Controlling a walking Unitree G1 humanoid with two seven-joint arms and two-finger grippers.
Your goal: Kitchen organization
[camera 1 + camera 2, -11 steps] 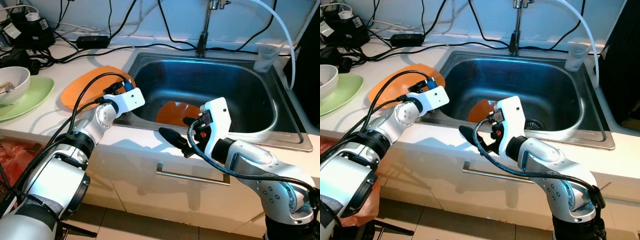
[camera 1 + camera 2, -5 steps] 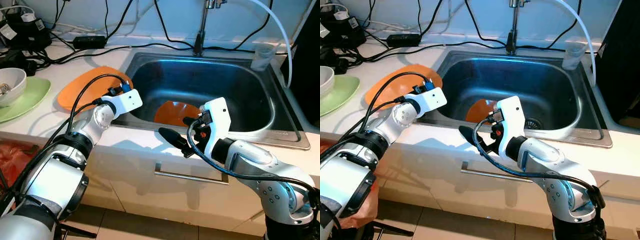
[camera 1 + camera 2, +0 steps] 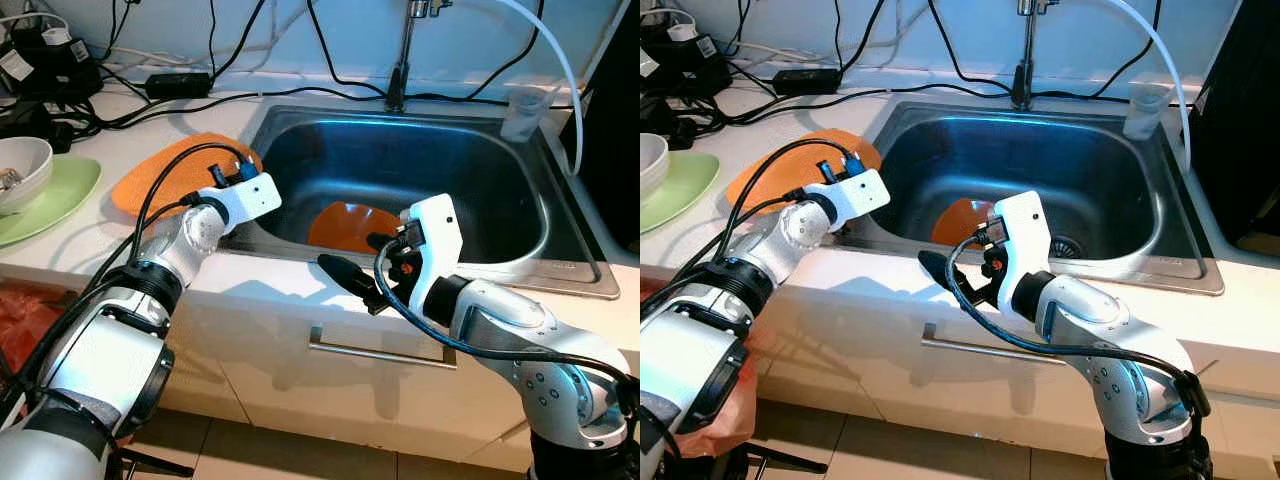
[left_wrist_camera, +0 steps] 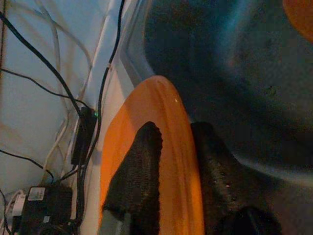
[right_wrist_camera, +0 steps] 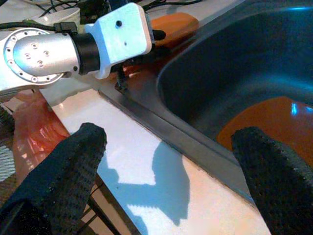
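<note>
An orange plate (image 3: 165,178) rests on the white counter just left of the sink and looks tilted up at its sink side. My left gripper (image 4: 176,128) is shut on this plate's rim, with one black finger on each face. The left wrist housing (image 3: 250,195) sits at the sink's left edge. A second orange plate (image 3: 352,222) lies in the basin of the steel sink (image 3: 560,262). My right gripper (image 5: 171,133) hangs open and holds nothing. It is over the counter's front strip (image 3: 350,272), in front of the sink.
A green plate (image 3: 62,192) with a white bowl (image 3: 25,165) on it sits at the far left. Cables and a power strip (image 3: 180,80) run along the back wall. The faucet (image 3: 403,60) and a clear cup (image 3: 522,110) stand behind the sink. A drawer handle (image 3: 380,350) is below.
The left gripper has moved a little with the counter plate's rim, and the plate now looks narrower and more tilted. The right arm has stayed put.
</note>
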